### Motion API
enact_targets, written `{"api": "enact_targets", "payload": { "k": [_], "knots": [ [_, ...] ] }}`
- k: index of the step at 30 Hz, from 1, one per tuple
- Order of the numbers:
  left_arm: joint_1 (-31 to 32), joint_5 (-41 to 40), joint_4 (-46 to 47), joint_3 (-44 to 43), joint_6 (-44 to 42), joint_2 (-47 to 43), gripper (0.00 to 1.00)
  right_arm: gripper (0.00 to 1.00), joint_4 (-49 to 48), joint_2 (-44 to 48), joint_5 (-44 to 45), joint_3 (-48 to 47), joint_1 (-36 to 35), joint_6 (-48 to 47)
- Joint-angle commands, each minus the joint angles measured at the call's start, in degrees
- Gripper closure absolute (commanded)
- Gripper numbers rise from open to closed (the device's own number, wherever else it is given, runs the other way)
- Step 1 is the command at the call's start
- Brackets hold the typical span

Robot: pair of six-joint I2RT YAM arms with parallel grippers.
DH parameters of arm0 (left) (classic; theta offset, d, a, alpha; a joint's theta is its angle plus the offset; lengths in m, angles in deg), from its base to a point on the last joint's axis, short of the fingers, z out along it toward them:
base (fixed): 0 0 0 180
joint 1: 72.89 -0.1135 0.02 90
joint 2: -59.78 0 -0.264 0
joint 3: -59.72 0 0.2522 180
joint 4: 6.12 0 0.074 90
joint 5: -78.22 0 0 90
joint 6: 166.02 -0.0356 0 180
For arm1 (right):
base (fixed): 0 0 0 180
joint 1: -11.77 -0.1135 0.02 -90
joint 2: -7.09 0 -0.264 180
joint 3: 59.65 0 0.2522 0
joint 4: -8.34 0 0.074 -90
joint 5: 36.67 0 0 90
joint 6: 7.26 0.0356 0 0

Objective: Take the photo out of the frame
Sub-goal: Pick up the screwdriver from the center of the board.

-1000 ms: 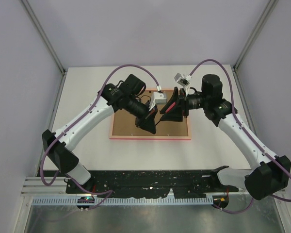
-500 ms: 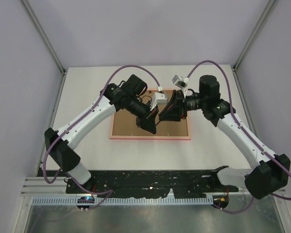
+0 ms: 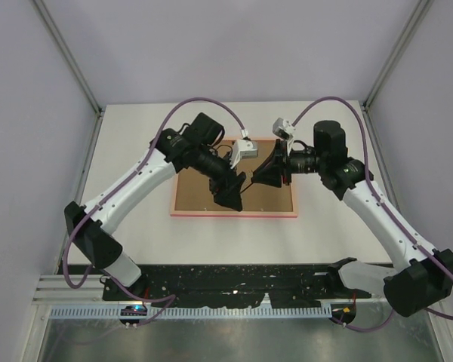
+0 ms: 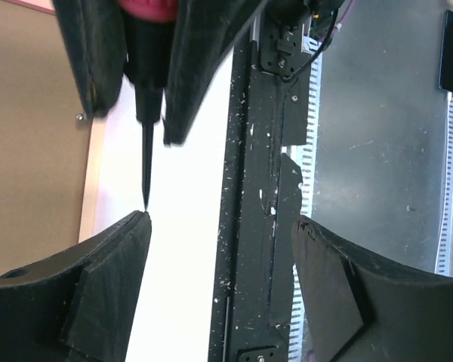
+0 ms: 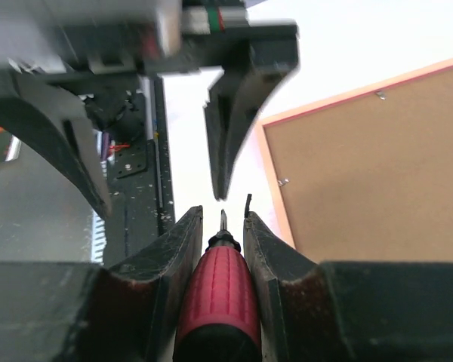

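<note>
The frame lies face down on the white table, pink rim around a brown back board; it also shows in the left wrist view and the right wrist view. The photo is hidden under that board. My right gripper is shut on the red handle of a screwdriver, hovering over the frame's right half. My left gripper stands open just off the frame's near edge. The screwdriver's thin shaft ends at its left finger, outside the jaws.
Small metal tabs sit along the back board's edge. A black base rail runs along the table's near side. Grey walls close in the table at left, right and back.
My left gripper has opened and let go of the screwdriver's shaft. The right gripper had closed on the red handle and has moved only slightly.
</note>
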Motion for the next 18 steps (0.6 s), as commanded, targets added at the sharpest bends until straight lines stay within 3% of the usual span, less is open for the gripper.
{"api": "enact_targets", "payload": {
  "k": [1,5,7,12,18],
  "knots": [
    [-2.5,-1.0,1.3,0.0,-0.2,-6.3,0.19,0.92,1.0,3.1,7.8,-0.3,0.9,-6.2],
    [-8.0,-3.9,3.3,2.4,-0.5,-10.7,0.09,0.92,0.6,5.0,19.8,2.3,1.2,-11.3],
    [-10.4,-12.2,6.5,4.4,0.9,-12.4,0.00,0.92,0.3,4.9,24.5,3.5,2.0,-11.0],
    [-13.2,-25.9,11.0,10.6,0.6,-12.6,0.00,0.92,-2.3,3.8,28.5,6.6,4.9,-12.1],
    [-10.1,-31.3,20.8,20.4,0.1,-11.1,0.00,0.92,-5.6,-0.2,28.9,5.9,9.7,-10.1]
  ]
}}
